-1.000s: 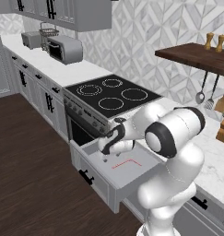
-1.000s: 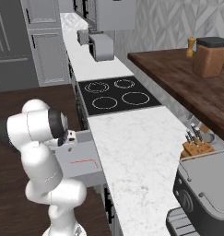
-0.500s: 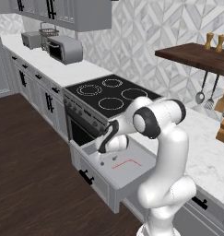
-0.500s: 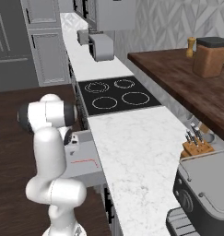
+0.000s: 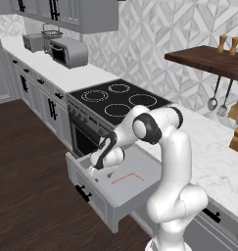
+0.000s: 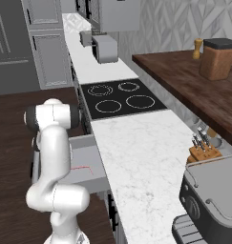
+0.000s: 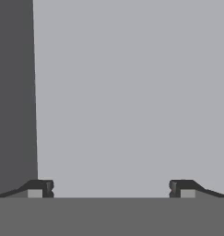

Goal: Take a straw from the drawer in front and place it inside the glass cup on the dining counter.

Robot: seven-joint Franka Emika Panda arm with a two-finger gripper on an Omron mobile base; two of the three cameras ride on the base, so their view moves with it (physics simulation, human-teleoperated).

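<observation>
So far we find drawer (image 5: 132,184) open, straw (image 5: 128,176) lying inside ungrasped; gripper (image 5: 102,170) low beside it, spread wide, empty. Pickup, transfer to cup outstanding.

Black cooktop (image 5: 119,100) set in white marble top; toaster oven (image 5: 68,52) further along; knife block (image 6: 202,150) beside grey appliance (image 6: 214,195); dark wooden shelf (image 6: 194,81) above

Drawer (image 6: 87,167) partly behind arm
</observation>
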